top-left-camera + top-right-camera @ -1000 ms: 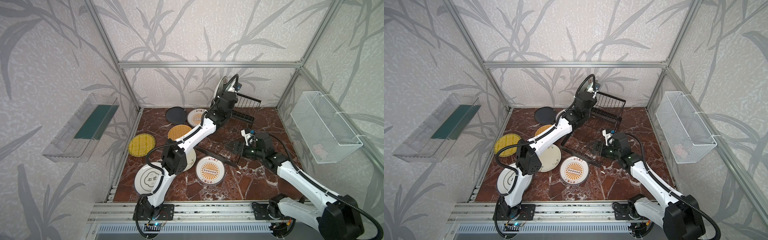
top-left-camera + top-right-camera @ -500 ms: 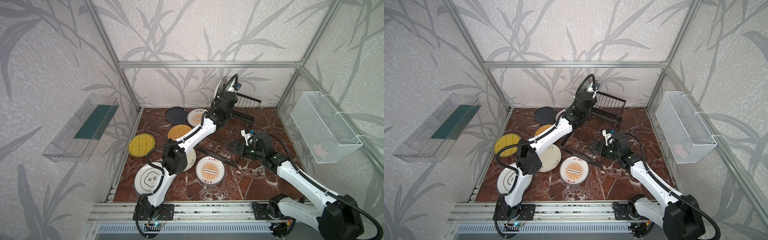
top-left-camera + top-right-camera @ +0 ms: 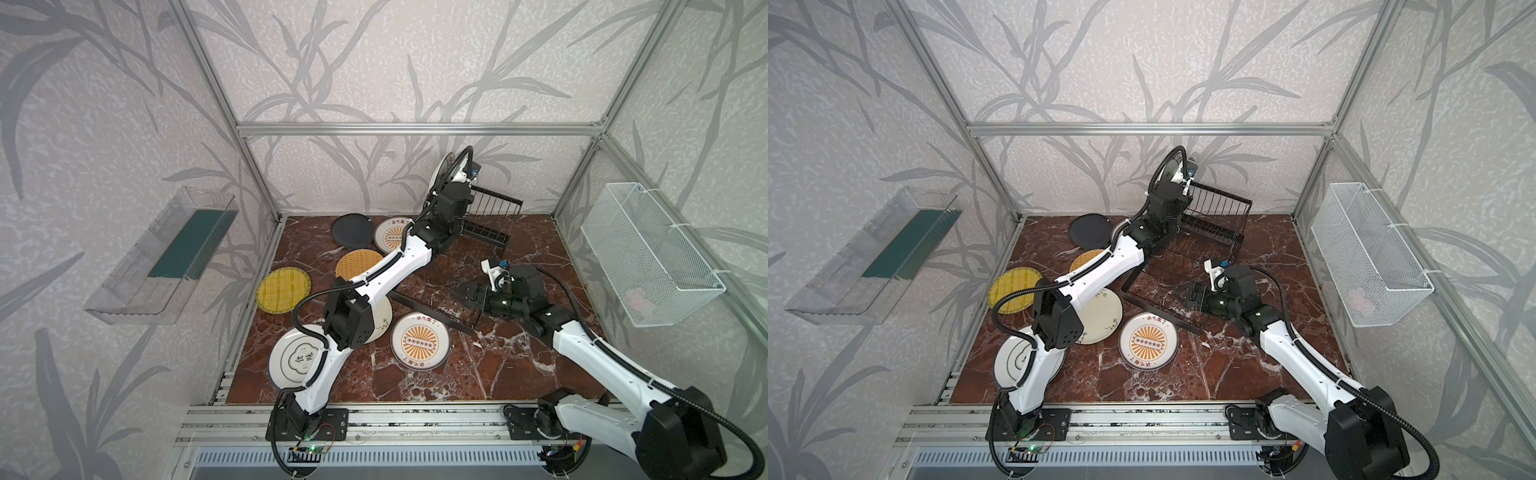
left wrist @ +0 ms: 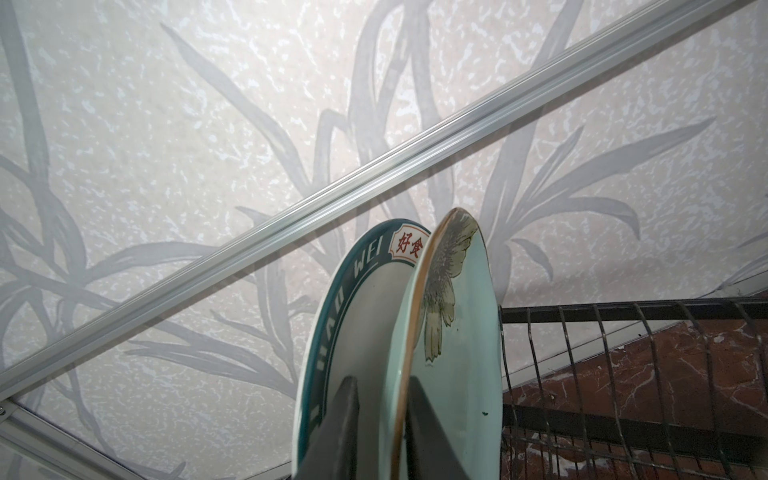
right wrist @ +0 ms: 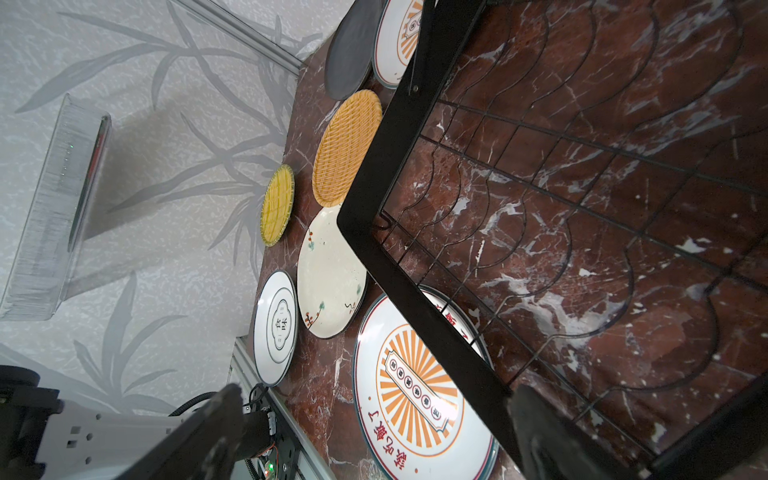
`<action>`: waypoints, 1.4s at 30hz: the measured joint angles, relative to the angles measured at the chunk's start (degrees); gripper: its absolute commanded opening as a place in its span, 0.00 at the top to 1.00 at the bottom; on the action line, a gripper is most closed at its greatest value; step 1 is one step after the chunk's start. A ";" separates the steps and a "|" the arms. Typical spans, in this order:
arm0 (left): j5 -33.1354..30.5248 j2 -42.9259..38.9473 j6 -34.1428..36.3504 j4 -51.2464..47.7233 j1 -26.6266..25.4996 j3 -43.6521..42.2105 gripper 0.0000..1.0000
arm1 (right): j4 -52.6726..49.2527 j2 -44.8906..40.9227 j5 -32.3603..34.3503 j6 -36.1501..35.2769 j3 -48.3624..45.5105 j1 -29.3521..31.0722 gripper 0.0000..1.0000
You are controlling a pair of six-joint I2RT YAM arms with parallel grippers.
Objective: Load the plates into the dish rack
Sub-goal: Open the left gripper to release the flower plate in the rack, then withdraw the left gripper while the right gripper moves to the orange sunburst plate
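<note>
In both top views the left arm [image 3: 395, 266] covers part of the cream floral plate [image 3: 1100, 316] and of the white dark-rimmed plate [image 3: 286, 361]. In the left wrist view the bottom edge cuts off the pale green plate [image 4: 457, 353] and both fingers [image 4: 340, 428] of the left gripper [image 4: 382, 380]. A pink object [image 3: 636, 297] in the white mesh basket [image 3: 648, 249] is too small to identify.

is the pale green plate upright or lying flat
Upright: pale green plate stands on edge beside a dark-rimmed plate at the dish rack.

Free slots in dish rack [image 4: 623, 308] beside pale green plate [image 4: 465, 332].
</note>
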 measured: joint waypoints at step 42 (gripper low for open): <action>29.57 -51.15 -35.21 -29.81 3.50 -30.73 0.01 | 1.27 -7.23 2.69 -2.25 -3.65 6.49 0.00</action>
